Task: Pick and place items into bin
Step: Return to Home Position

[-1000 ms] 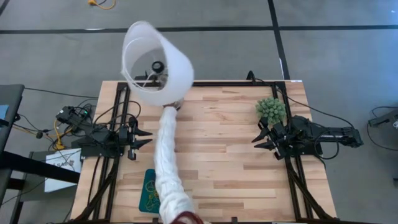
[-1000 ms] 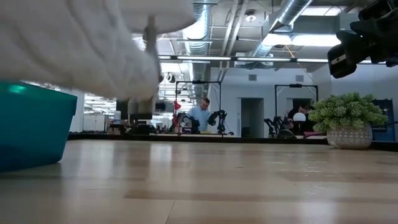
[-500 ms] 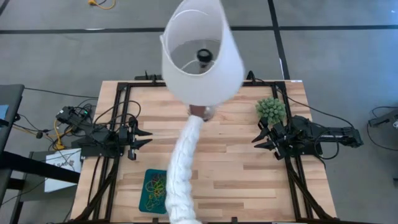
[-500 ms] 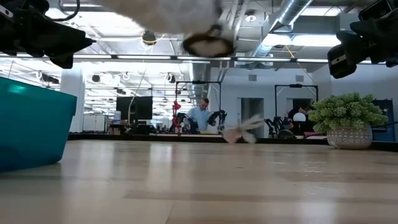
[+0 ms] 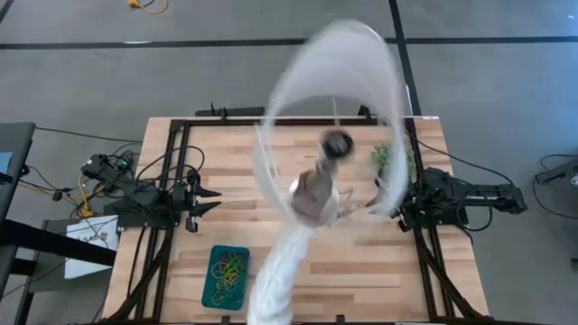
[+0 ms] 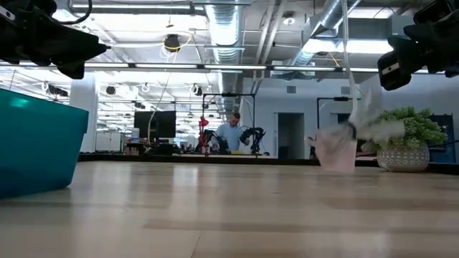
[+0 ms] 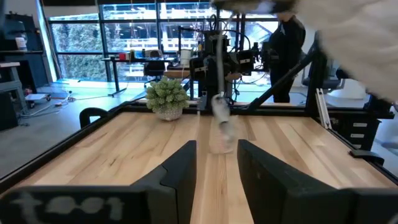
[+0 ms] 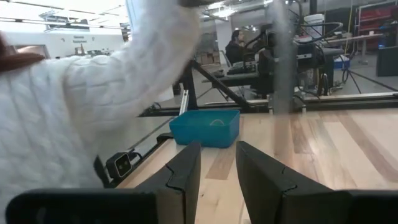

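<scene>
Left gripper (image 5: 215, 199): bench's left edge, jaws parted, holding nothing.
Right gripper (image 8: 216, 155): right edge, jaws parted too, empty.
Bin (image 8: 205, 130): left corner on the person's edge, rubber bands (image 5: 228, 275) inside.
Person: white sleeve (image 5: 275, 280), blurred lampshade (image 5: 343, 108) over mid-bench.

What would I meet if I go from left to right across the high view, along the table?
Left arm → teal bin → person's white sleeve → right arm. The blurred lampshade overlaps several, so it is left out.
</scene>
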